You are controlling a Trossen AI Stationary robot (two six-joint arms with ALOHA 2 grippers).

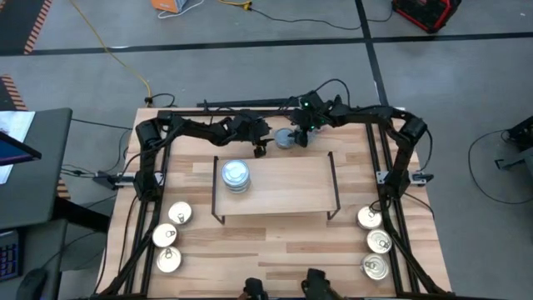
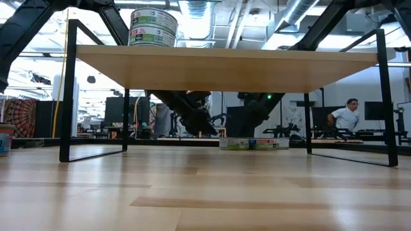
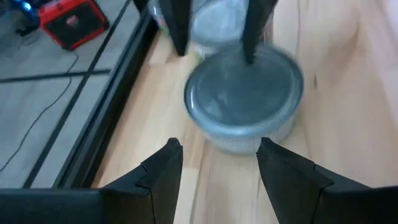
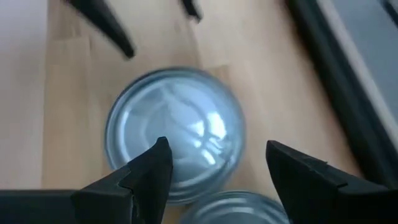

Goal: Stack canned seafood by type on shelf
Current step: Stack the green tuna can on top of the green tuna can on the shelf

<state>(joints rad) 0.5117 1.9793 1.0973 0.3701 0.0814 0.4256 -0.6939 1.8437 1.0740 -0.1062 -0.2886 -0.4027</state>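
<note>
Wooden table [image 1: 275, 250], shelf [image 1: 283, 187], stacked tins [image 1: 236, 176]

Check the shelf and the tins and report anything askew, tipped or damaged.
Nothing stands out. The stack of blue-grey tins sits upright on the shelf; the silver-gold tins lie flat in two rows on the table. No dents or spills show.

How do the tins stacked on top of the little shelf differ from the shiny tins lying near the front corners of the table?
The stacked tins have dull blue-grey lids and sit piled on the shelf; the shiny tins have silver-gold pull-tab lids and lie singly on the table, none stacked. The stack is one pile near the shelf's left end; the shiny ones form two rows of three, one at each side. All are small, flat and round.
</note>
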